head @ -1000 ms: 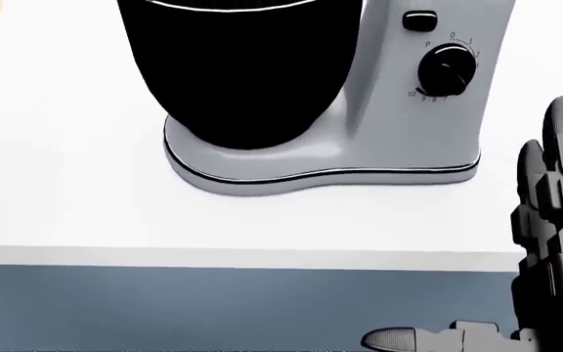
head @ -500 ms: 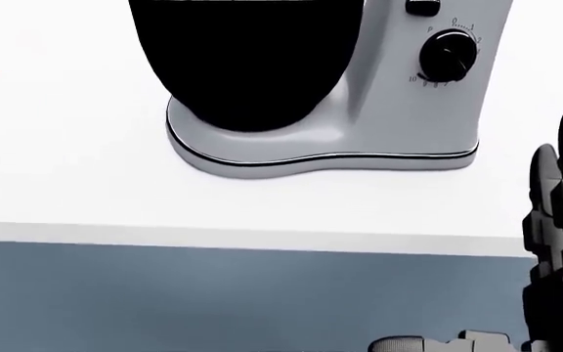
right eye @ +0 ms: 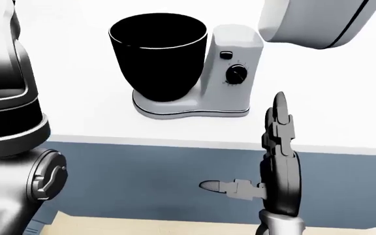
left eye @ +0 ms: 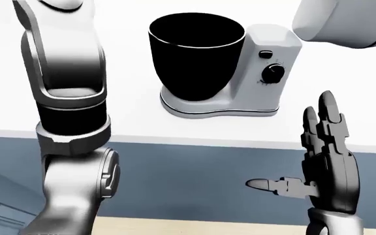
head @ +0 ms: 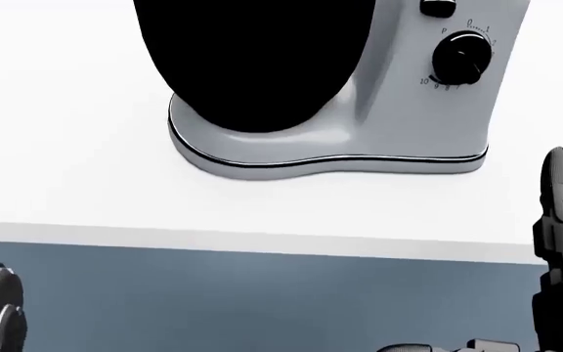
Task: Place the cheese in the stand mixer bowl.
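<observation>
The stand mixer (left eye: 271,93) stands on the white counter (left eye: 129,115), its white head (left eye: 345,22) tilted up. Its black bowl (left eye: 196,54) is open at the top, and I cannot see inside it. The cheese shows in no view. My right hand (left eye: 292,147) is open and empty at the lower right, fingers (left eye: 325,122) pointing up and thumb out to the left, in front of the counter edge and to the right of the mixer. My left arm (left eye: 67,98) rises along the left side and leaves the top of the view, so its hand is hidden.
The counter's blue front (left eye: 194,176) fills the lower part of the eye views, with a strip of pale floor (left eye: 208,227) below it. The mixer's speed dial (left eye: 273,73) faces me. White counter surface lies to the left and right of the mixer.
The head view shifted a little, so the camera has moved. A yellow patch at its top left is gone from view. My left arm now shows at its left edge, and my right hand sits further right.
</observation>
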